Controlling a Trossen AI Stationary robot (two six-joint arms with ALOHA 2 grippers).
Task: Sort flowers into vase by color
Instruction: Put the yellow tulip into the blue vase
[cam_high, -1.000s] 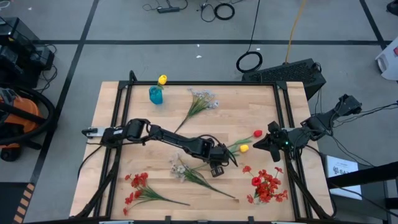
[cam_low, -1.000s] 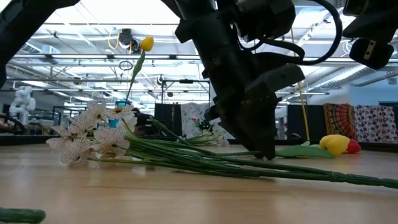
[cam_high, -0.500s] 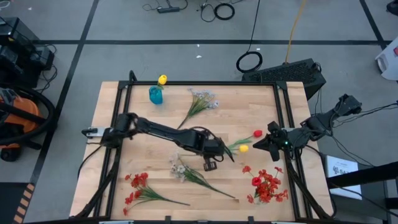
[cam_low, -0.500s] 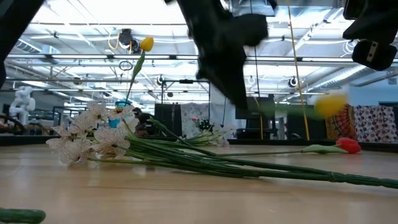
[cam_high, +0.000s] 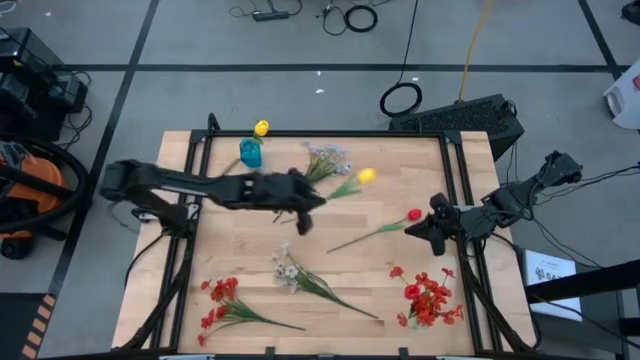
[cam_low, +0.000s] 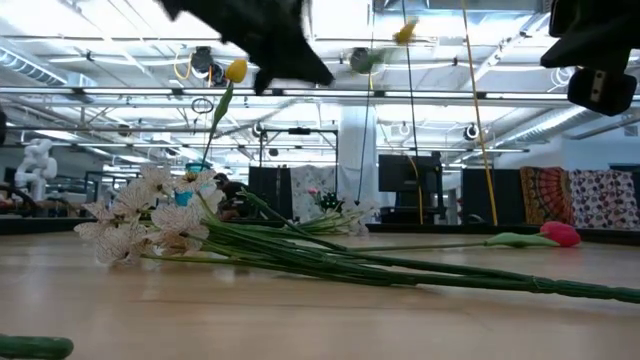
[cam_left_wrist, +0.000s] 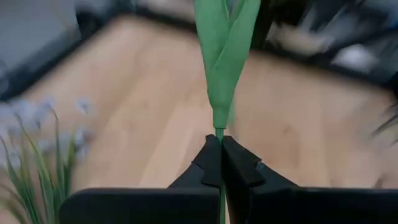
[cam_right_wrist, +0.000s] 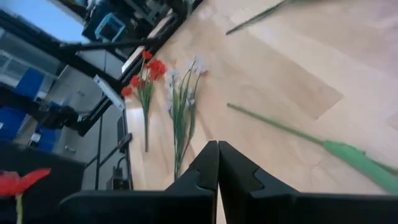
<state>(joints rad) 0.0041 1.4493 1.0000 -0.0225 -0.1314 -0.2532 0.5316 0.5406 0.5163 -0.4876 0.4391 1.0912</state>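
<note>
My left gripper (cam_high: 316, 199) is high above the table's middle, shut on a yellow tulip (cam_high: 366, 176). The tulip also shows in the low view (cam_low: 404, 33), well above the tabletop. The teal vase (cam_high: 250, 153) stands at the far left with another yellow tulip (cam_high: 261, 128) in it. A red tulip (cam_high: 414, 214) lies flat on the table at the right. My right gripper (cam_high: 415, 229) is shut and empty at the table's right edge, just beside the red tulip's head. My left gripper pinches the tulip's thin stem (cam_left_wrist: 218, 132) between its two fingertips, just below the green leaves (cam_left_wrist: 225, 50). The stem runs on past the fingers toward the table's left and near side. The tulip is lifted clear of the table, its yellow head farthest from the gripper.
White sprigs lie at the far middle (cam_high: 326, 160) and near middle (cam_high: 296, 274). Red sprays lie at the near left (cam_high: 220, 300) and near right (cam_high: 430, 298). Black rails (cam_high: 190, 200) run along both table sides.
My left gripper has risen from the table's middle right and swung toward the far left, toward the vase, now shut on the yellow tulip. The tulip, which lay beside the red tulip, is now lifted clear. The red tulip has stayed on the table.
</note>
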